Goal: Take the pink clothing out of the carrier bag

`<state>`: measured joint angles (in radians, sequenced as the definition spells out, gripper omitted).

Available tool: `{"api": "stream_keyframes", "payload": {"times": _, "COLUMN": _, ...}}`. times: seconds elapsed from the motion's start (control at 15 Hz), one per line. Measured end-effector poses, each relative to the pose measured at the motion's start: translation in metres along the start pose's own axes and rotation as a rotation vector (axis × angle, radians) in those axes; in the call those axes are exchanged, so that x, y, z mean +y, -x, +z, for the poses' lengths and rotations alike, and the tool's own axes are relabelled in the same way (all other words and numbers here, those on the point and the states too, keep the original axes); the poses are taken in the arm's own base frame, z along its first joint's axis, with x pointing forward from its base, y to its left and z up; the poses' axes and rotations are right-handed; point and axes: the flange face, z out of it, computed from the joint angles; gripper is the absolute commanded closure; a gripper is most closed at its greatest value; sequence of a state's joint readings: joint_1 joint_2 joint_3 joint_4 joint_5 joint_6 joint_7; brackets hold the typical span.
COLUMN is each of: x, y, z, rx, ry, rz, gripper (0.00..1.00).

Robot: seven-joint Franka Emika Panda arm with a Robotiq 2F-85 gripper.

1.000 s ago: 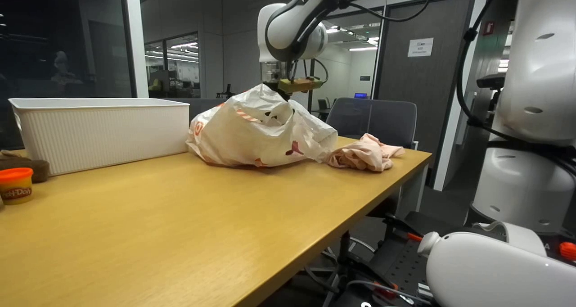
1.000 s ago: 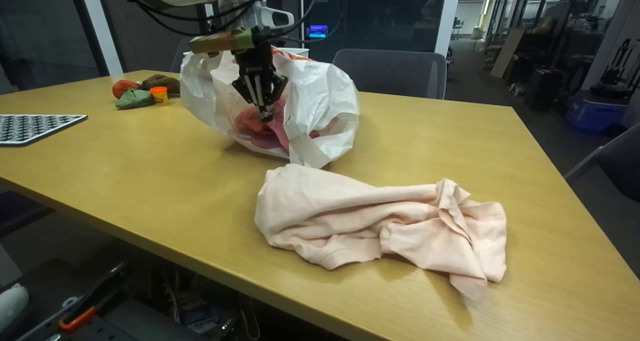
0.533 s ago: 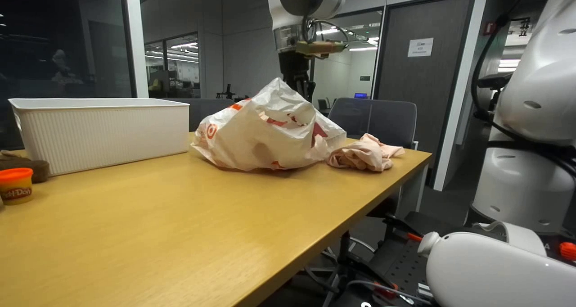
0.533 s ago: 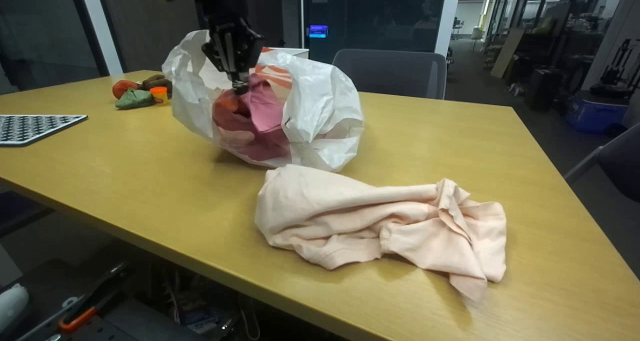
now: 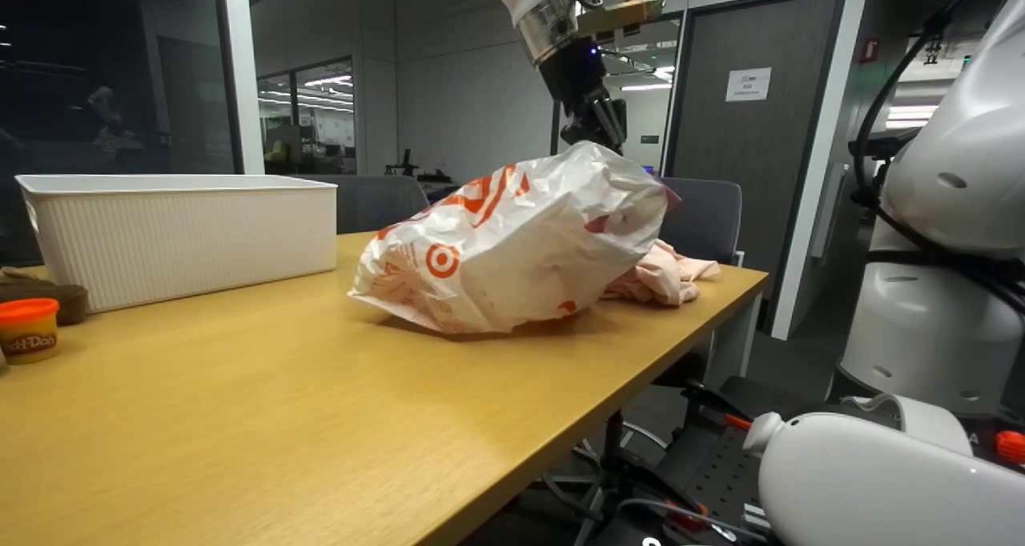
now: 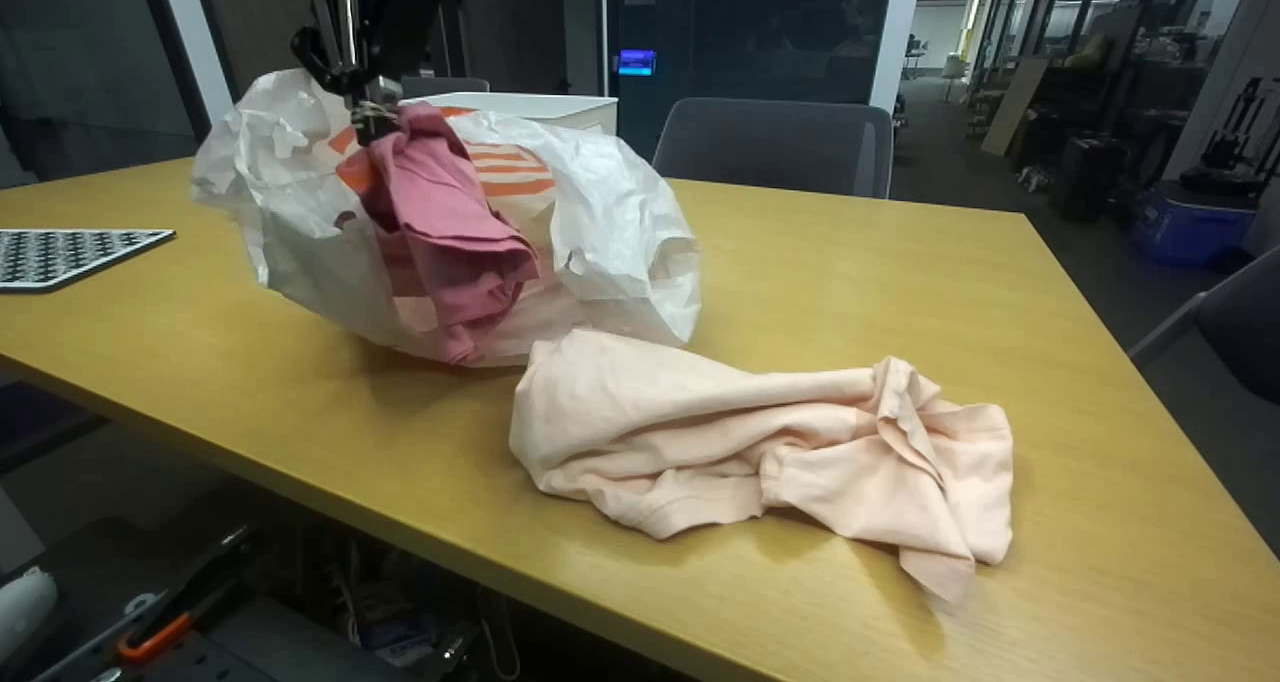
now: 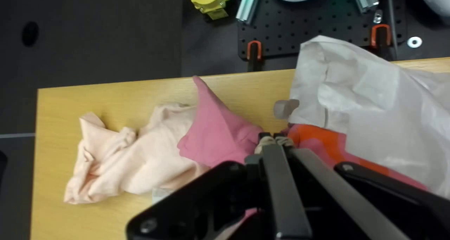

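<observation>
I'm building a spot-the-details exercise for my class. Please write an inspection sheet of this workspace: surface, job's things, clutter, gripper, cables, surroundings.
Surface: yellowish wood-look table; spills, nothing seen.
Job's things: pink clothing hangs at the open mouth of the white carrier bag; whether fully out, cannot tell.
Clutter: pale pink cloth near the bag, white bin, orange-lidded tub, patterned panel.
Gripper: jaws closed on the pink clothing; whether they also pinch the bag, cannot tell.
Cables: black cable runs along the arm; snags, nothing seen.
Surroundings: dark chair beyond the table in an exterior view, door with a paper notice.
</observation>
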<state>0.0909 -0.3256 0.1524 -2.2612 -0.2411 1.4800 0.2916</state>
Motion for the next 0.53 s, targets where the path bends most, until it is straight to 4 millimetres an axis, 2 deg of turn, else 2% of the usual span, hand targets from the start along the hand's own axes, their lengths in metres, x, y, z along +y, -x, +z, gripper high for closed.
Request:
{"api": "stream_keyframes", "payload": {"times": 0.2, "x": 0.008, "y": -0.001, "z": 0.007, "rx": 0.008, "ry": 0.131, "rz": 0.098, "gripper": 0.99}}
{"api": "stream_keyframes", "payload": {"times": 0.53, "x": 0.041, "y": -0.010, "z": 0.012, "rx": 0.073, "ry": 0.324, "rz": 0.270, "gripper": 0.99}}
